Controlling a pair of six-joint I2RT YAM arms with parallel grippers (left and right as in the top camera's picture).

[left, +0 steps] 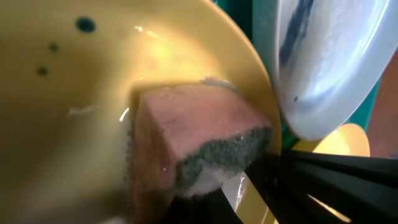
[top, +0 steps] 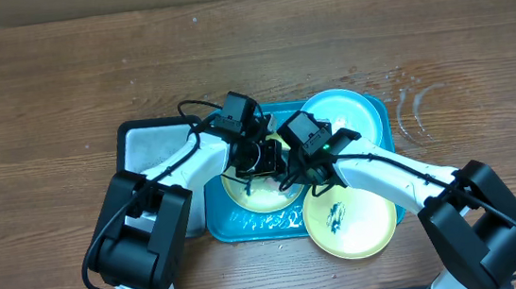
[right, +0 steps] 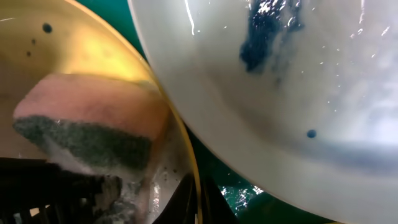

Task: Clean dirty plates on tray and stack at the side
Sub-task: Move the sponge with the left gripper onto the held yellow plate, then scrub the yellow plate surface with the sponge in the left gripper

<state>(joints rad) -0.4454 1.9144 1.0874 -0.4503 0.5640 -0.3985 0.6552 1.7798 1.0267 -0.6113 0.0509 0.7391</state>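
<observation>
Sponge [left: 199, 143] pinched in the left tool [top: 261, 158] is pressing on the yellow-green plate [top: 261, 199], while the right tool [top: 291, 172] is clamping that plate's rim just to its right.

A brown wood-grain table [top: 52, 79] fills the view, evenly lit, with a wet patch [top: 418, 110] at its right.
</observation>
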